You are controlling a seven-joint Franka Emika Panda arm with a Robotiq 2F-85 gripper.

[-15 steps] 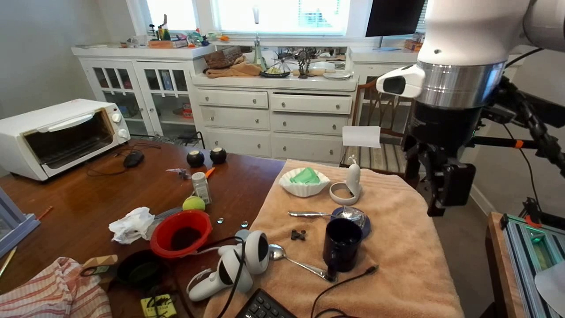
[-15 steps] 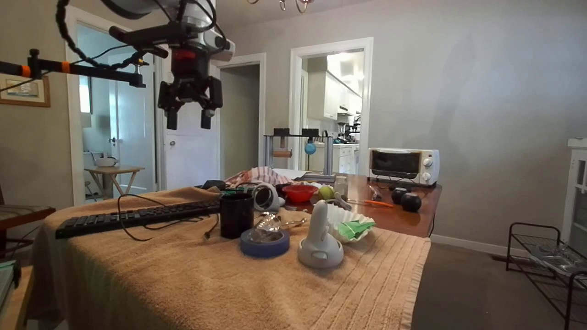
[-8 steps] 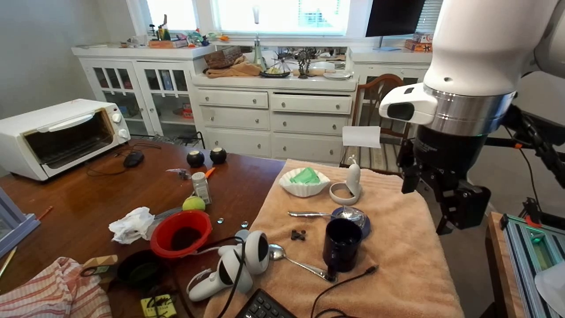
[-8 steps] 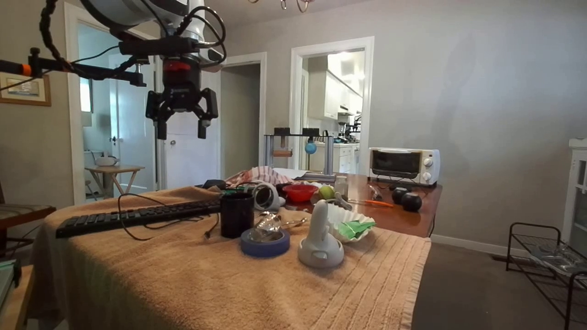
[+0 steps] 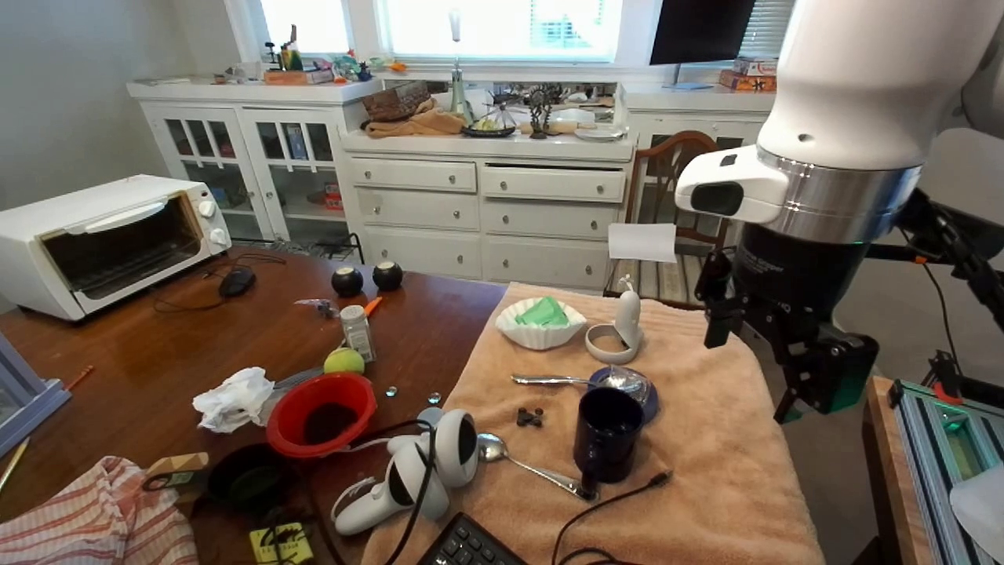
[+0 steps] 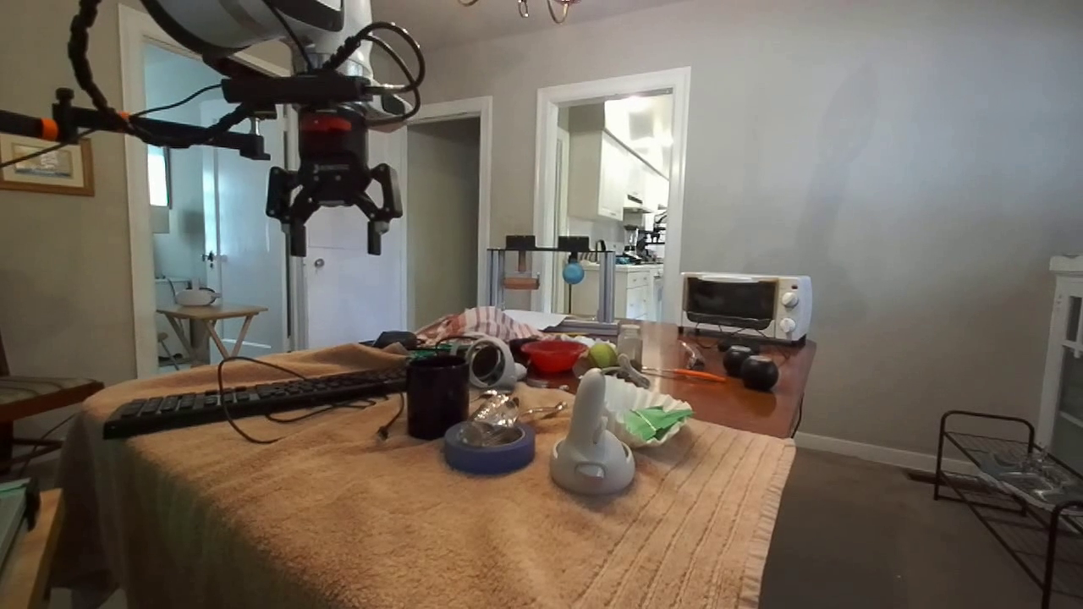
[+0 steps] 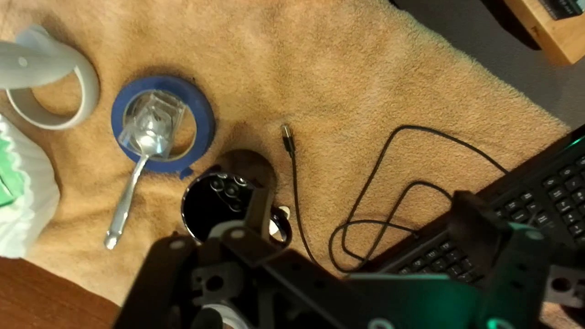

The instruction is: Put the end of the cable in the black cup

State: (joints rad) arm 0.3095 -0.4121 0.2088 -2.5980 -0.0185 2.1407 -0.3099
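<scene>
Tool (image 6: pixel 336 251): one, pointing down; hangs well above the counter (image 5: pixel 267 329), in contact with nothing.
Fingers (image 6: pixel 375 240): wide apart; nothing held.
Closing line: in the wrist view, from a cup-side finger across to a keyboard-side finger.
Cable end, metal plug (image 7: pixel 286 137): below the tool; in the wrist view beyond the fingertips, off the middle of the gap toward the cup-side finger. Lies on the towel (image 7: pixel 347 59), just beside the cup, not in it.
Cable (image 7: pixel 297 196), long axis: last stretch runs from the plug back toward the tool, roughly square to the closing line.
Fit, judged: a pinch across the cord seems possible with little turn of the wrist.
Move called for, judged: outward past the fingertips, toward the cup side, then down, to bracket the cord near its plug.
Black cup (image 7: pixel 224 194): below the tool, partly hidden by the cup-side finger; upright, handle on the cable's side.
Hazard, judged: cup-side finger may knock rim or handle on descent.
Cable loops: below the gap, toward the keyboard (image 7: pixel 548 196); cord partly hidden by the tool.
Blue tape roll (image 7: pixel 201 114): farther out, past the cup; spoon (image 7: pixel 127 201) resting across it.
</scene>
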